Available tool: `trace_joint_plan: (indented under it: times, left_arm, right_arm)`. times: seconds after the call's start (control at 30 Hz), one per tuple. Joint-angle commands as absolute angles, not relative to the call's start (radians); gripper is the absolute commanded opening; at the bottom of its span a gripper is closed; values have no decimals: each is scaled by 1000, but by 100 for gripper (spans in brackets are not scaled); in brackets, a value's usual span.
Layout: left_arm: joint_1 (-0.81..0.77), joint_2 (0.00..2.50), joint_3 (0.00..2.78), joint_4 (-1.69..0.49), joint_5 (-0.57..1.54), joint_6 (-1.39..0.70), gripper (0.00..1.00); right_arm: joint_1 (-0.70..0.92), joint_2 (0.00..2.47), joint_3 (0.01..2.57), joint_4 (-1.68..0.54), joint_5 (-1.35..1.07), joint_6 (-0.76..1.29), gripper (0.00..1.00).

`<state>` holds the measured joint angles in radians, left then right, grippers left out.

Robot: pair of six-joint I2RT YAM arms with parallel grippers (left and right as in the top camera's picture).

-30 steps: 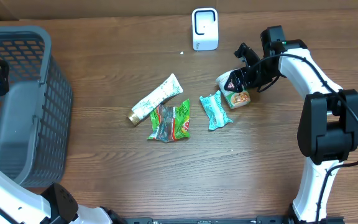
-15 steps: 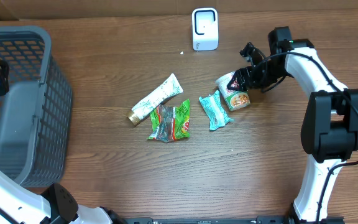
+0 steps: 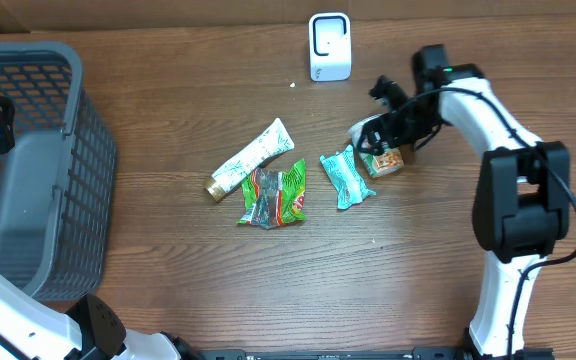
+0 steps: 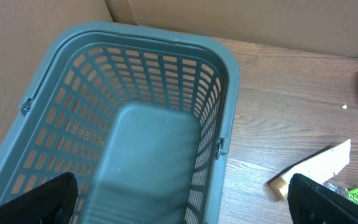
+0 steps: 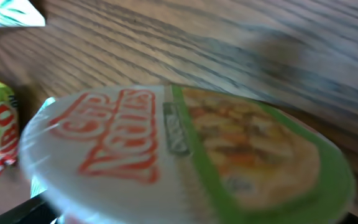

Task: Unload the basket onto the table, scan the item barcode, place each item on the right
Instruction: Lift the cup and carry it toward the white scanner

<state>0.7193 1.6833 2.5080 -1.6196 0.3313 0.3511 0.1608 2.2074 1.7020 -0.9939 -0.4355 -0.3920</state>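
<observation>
A cup of noodles (image 3: 383, 160) lies on its side on the wooden table, right of centre. Its white, red and green side (image 5: 185, 143) fills much of the right wrist view. My right gripper (image 3: 386, 125) is open and sits right at the cup, jaws spread around its upper end. The white scanner (image 3: 329, 46) stands at the back of the table. My left gripper (image 4: 181, 208) is open and empty, hanging over the grey basket (image 4: 222, 68) at the far left.
A white-and-green tube (image 3: 253, 158), a green snack packet (image 3: 275, 195) and a teal packet (image 3: 346, 178) lie in the middle of the table. The basket's rim (image 3: 78, 70) stands tall on the left. The tube's end (image 4: 316, 168) shows beside the basket.
My right gripper has opened wider and shifted left, closing in over the cup. The cup has stayed on the table. The left arm has not moved.
</observation>
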Motion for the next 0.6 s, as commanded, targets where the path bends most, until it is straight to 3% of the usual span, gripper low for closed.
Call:
trace_joint_plan:
  times: [0.0, 0.3, 0.57]
  left_arm:
    - [713, 1683, 2508, -1619, 348, 371, 100]
    - [713, 1683, 2508, -1619, 348, 371, 100]
    - [713, 1683, 2508, -1619, 348, 371, 100]
  right_arm:
    - [164, 2225, 1719, -980, -358, -344, 92]
    - [160, 2226, 1719, -989, -414, -313, 68]
    - [115, 2222, 1799, -1111, -687, -314, 67]
